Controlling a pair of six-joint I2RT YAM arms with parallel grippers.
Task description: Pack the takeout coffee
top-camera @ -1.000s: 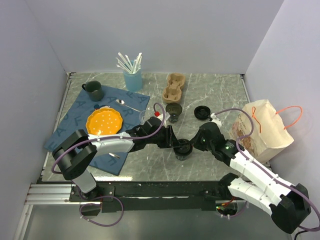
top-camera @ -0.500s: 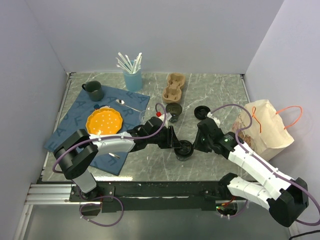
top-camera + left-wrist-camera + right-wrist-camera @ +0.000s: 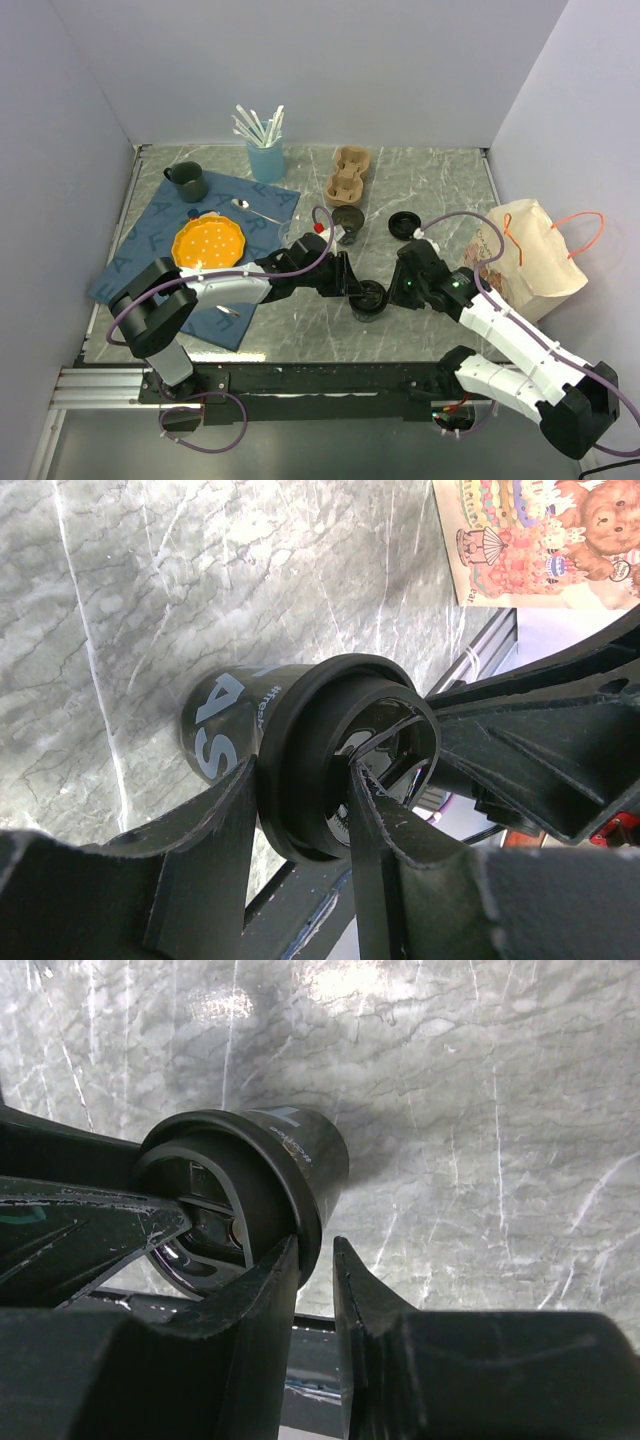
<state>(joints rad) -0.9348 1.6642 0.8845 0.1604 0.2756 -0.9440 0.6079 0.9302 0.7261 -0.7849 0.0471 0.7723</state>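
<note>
**Top external.** The takeout coffee [image 3: 368, 298] appears to stand upright on the marble table [image 3: 440, 180], near its front edge and between the two arms. The left gripper [image 3: 355, 292] meets it from the left and the right gripper [image 3: 392, 296] from the right. At this range I cannot tell how either claw is set. The paper bag [image 3: 525, 265] stands well apart to the right. Pale lettering on the blue placemat [image 3: 150, 235] is too small to read.

**Left wrist.** The left gripper [image 3: 303, 775] is drawn narrow, and its fingers [image 3: 215, 825] pinch the raised rim of the black lid [image 3: 290, 705], one outside and one inside. The takeout coffee [image 3: 225, 715] carries large white letters "AS" with a smaller "#fresh" beside them. The rest is hidden. The paper bag [image 3: 540, 540] shows a cartoon bear and cakes, with no wording I can read.

**Right wrist.** The right gripper [image 3: 315, 1250] is also narrow, its fingers slightly parted at the lid's rim on the opposite side, not yet closed on it. Small white print on the takeout coffee [image 3: 300, 1145] is illegible.

**Handling.** The cup looks light and thin-walled, so it is likely to dent under a hard squeeze. Its smooth lid is only snapped on, so a lift by the rim alone could pop it off. A firmer hold would be round the body just under the lid, where the rolled lip stiffens it. It should be kept level, as whether it holds liquid cannot be seen.
</note>
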